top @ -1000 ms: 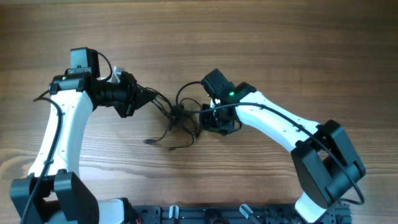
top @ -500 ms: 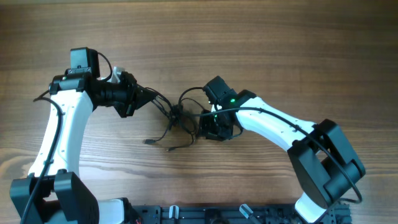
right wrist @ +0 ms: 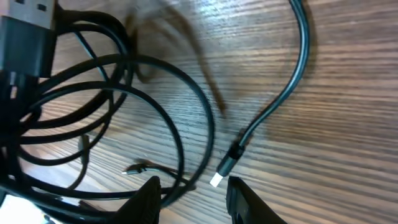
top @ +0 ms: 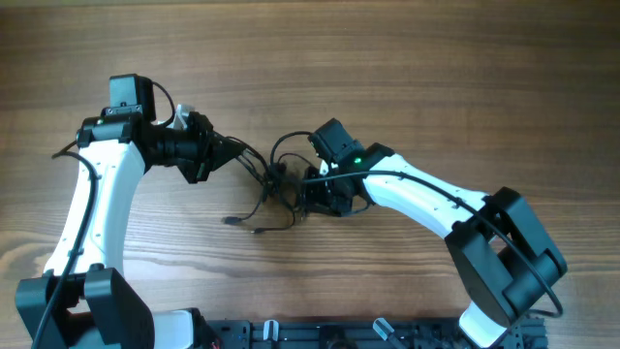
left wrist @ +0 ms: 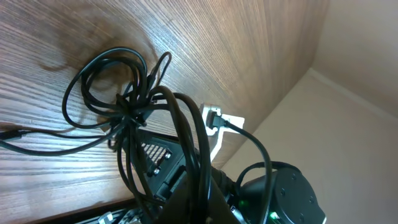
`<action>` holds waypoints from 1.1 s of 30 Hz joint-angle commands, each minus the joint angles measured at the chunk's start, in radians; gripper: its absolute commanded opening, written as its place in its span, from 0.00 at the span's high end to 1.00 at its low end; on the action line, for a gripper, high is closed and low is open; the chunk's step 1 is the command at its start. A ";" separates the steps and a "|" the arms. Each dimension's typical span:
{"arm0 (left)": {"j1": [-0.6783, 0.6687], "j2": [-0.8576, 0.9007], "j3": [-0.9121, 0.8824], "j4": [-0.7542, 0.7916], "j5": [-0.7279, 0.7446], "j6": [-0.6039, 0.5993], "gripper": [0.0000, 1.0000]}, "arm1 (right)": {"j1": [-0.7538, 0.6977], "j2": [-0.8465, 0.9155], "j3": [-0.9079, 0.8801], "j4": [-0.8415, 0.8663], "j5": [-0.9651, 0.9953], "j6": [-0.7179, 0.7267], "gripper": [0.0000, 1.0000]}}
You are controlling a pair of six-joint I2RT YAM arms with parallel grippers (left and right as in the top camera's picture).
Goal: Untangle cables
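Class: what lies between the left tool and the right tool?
The tangled cables fill that stretch; the overhead view shows it best.

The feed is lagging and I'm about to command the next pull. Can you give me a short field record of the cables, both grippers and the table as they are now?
cables: thin black cords, knotted in one clump hanging above the table between the two arms
left gripper: shut on the cords; strands run from it to the knot
right gripper: open, low at the knot's right side, nothing pinched
loose end: silvery plug tip on the wood just ahead of the right fingertips
table: brown wood-grain tabletop
task state: not yet untangled
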 commanded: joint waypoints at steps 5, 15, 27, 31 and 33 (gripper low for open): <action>0.003 0.003 0.000 -0.001 0.028 -0.006 0.95 | 0.011 0.023 -0.008 0.010 0.029 0.011 0.64; 0.003 0.003 0.000 -0.005 0.027 -0.005 0.95 | -0.003 0.022 -0.006 -0.064 0.100 0.001 0.73; 0.003 0.003 0.000 -0.005 0.027 -0.005 0.95 | -0.037 0.023 0.007 -0.163 0.100 -0.074 0.57; 0.003 0.003 0.000 -0.014 0.039 -0.005 0.94 | -0.007 0.023 0.007 -0.121 0.100 -0.031 0.56; 0.003 0.003 0.000 -0.015 0.062 -0.005 0.95 | 0.001 0.023 0.007 -0.106 0.101 -0.004 0.56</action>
